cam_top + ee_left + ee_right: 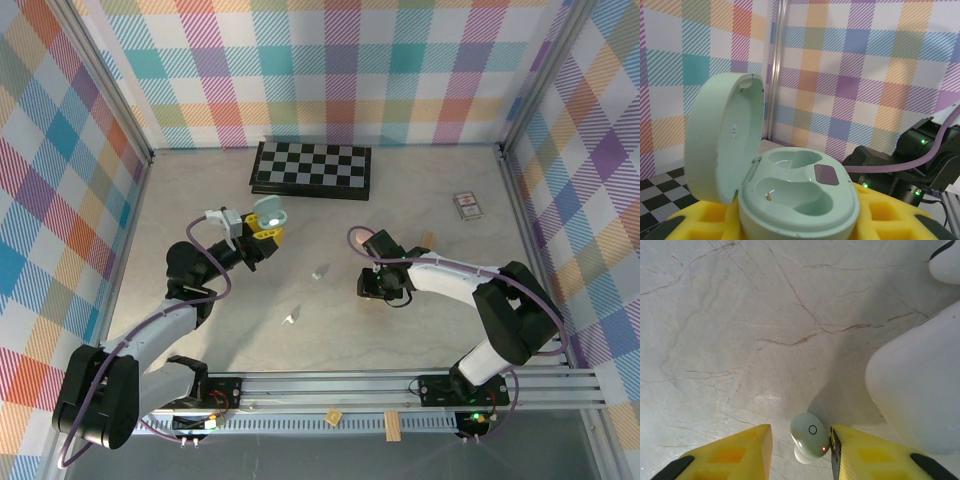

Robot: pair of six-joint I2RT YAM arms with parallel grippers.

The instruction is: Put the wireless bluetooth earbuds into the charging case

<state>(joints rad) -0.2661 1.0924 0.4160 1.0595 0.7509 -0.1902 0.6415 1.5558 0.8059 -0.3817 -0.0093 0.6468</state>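
Nearest, the right gripper (801, 442) straddles a mint earbud (809, 434) lying on the table (740, 340). Its yellow fingers (740, 454) stand apart, one almost touching the bud, the other clear of it. To grip well it should centre first, close gently, and keep off the white case (920, 390) beside it. Farther off, the left gripper (262, 226) is clamped on the open mint charging case (805, 200), both wells empty

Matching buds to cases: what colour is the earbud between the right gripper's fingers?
Mint green earbud, best seen in the right wrist view.
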